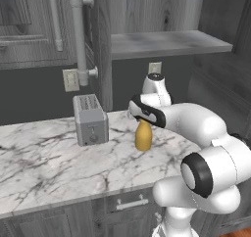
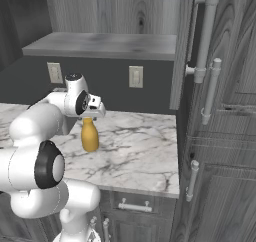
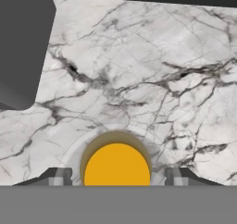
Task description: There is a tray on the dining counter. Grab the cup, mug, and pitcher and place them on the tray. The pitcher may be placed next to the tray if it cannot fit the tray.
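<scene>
Gripper hangs right over the pitcher, one finger on each side of its neck, not touching yet, so it is open. Under it lies the marble worktop. A grey toaster stands near, off to one side. To grab well, I think it should squeeze slowly and evenly, then lift straight up.

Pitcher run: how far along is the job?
Done: nothing visibly placed.
In hand: the gripper is directly over the pitcher, one fingertip on each side of its top, jaws apart, not yet clamped. The pitcher stands upright on the marble worktop, right of the grey toaster.
Left: grip, lift and carry it to the tray; then cup and mug.
</scene>
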Motion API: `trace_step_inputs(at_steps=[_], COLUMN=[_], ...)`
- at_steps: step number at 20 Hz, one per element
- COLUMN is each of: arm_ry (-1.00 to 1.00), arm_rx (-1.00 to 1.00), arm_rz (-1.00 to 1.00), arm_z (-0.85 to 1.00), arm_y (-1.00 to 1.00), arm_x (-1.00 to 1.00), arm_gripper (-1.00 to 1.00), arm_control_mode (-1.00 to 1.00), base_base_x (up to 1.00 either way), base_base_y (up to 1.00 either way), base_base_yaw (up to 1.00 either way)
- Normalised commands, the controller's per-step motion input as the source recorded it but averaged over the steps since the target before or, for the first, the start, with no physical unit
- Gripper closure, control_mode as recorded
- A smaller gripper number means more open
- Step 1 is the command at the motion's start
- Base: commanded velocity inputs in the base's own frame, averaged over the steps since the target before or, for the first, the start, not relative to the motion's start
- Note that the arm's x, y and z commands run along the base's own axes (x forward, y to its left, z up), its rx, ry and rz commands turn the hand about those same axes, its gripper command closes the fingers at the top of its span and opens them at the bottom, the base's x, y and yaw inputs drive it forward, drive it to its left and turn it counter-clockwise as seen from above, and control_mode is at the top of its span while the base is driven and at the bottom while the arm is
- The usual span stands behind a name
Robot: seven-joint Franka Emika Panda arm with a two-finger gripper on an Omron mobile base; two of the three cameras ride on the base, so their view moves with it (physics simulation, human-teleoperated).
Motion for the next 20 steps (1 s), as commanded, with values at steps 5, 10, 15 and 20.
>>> trace_step_inputs(at_steps=[5, 10, 15, 20], arm_ry=[0.00, 0.00, 0.00, 0.00], arm_rx=[0.00, 0.00, 0.00, 0.00], arm_rz=[0.00, 0.00, 0.00, 0.00], arm_z=[0.00, 0.00, 0.00, 0.00], arm_y=[0.00, 0.00, 0.00, 0.00], arm_x=[0.00, 0.00, 0.00, 0.00], arm_gripper=[1.00, 1.00, 1.00, 1.00], arm_control_mode=[-1.00, -1.00, -1.00, -1.00], base_base_x=[0.00, 0.00, 0.00, 0.00], base_base_y=[0.00, 0.00, 0.00, 0.00], base_base_yaw=[0.00, 0.00, 0.00, 0.00])
